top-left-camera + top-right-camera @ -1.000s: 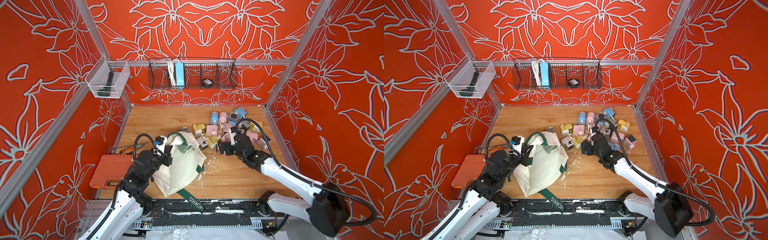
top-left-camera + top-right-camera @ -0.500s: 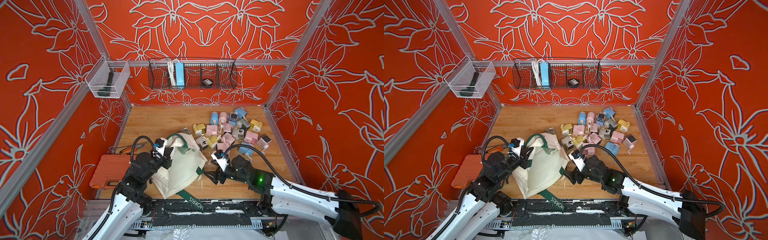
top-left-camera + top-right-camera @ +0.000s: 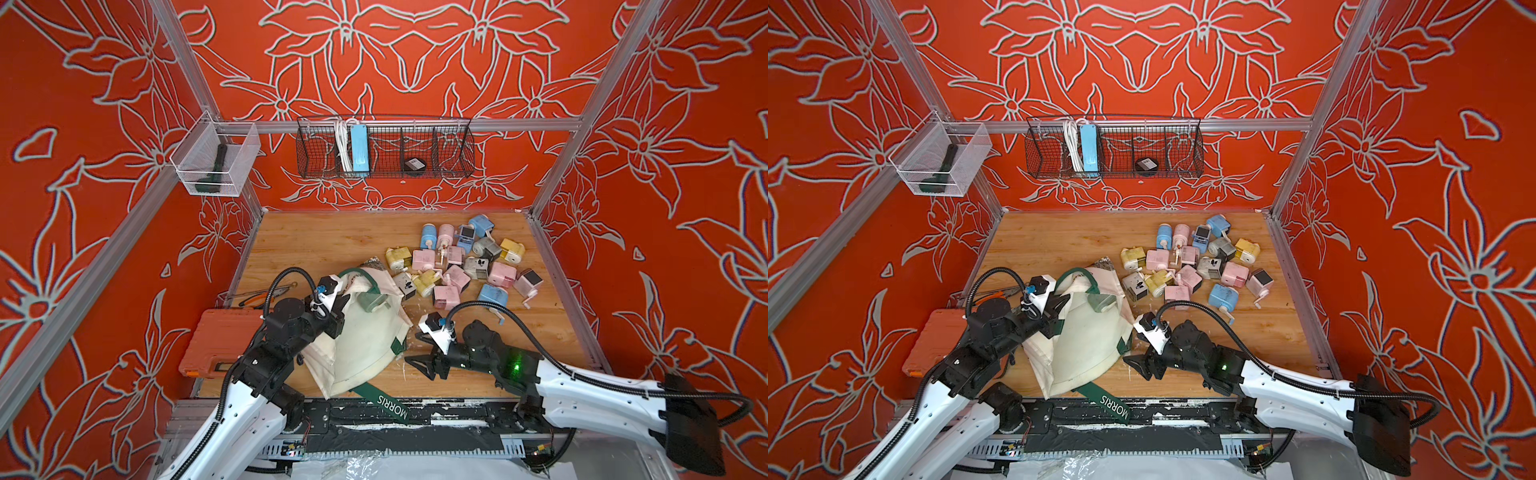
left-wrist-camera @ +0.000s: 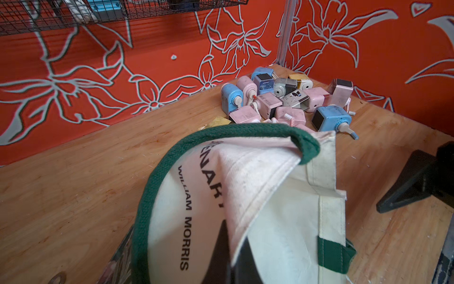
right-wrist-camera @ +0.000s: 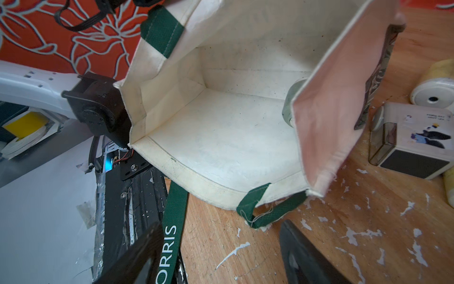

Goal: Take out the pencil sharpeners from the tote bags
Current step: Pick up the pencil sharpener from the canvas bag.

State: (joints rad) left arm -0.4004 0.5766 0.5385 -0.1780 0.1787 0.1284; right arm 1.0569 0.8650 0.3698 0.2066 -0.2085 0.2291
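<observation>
Green handle strap [image 3: 392,409] of the tote bag [image 3: 361,345]: white capitals "MORRIS", legible in both top views, on the strap end [image 3: 1116,405] lying over the front table edge. In the right wrist view the same strap reads "ORRIS", first letter hidden. Left wrist view, cream face of the bag: small black capitals "WILLIAM MORRIS". Beside that are bigger black letters, partly under a fold, which look like "ENAR", probably part of a longer word. White sharpener [image 5: 415,137] in the right wrist view: a penguin-like picture and two tiny lines of print, too small to read.
</observation>
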